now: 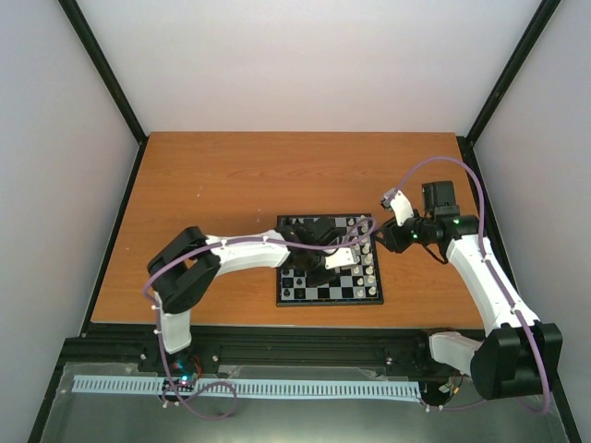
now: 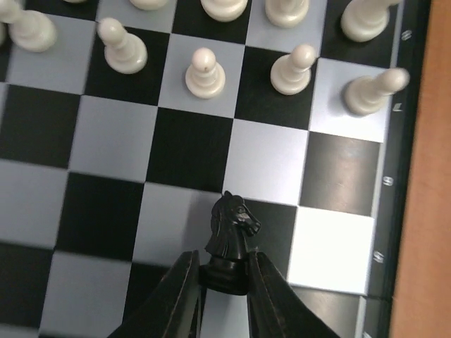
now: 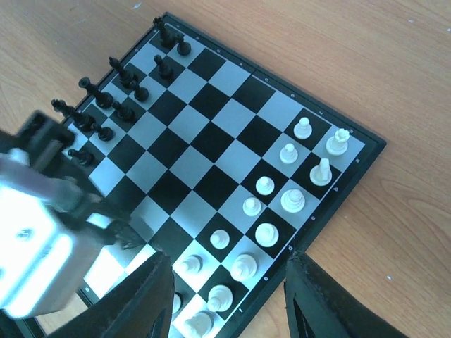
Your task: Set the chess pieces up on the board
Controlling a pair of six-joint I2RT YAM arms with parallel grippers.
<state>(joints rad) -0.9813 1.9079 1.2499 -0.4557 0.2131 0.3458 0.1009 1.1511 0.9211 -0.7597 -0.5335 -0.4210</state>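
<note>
Looks close to finished. Shows white chessmen [image 3: 292,201] standing in two tidy rows along the right side of the board [image 3: 211,134] and black chessmen [image 3: 123,111] ranked along the left side, with the middle squares bare. Cannot confirm a full count on either side: loses part of the black rows behind the left arm [image 1: 249,254] in the right wrist view, and gets only specks from the top view. Has one straggler in hand: finds the left gripper [image 2: 225,271] clenched on the base of a black knight [image 2: 232,229], fingers pressed against it from both sides, the piece tipped over with its head pointing out beyond them. Puts that knight over the near half of the board, close to the near border and a few squares left of the white pawns [image 2: 204,70], well apart from the black rows. Cannot tell whether it rests on a square or hangs just above one. Holds nothing in the right gripper [image 3: 229,274]: hovers released, jaws apart, above the right edge of the board where it meets the table [image 3: 394,84]. Leaves, on this reading, carrying the knight left to an open square in the black back row, setting it down upright, and filling any other gap. Calls for care there, given how tightly the black pieces crowd together.
</note>
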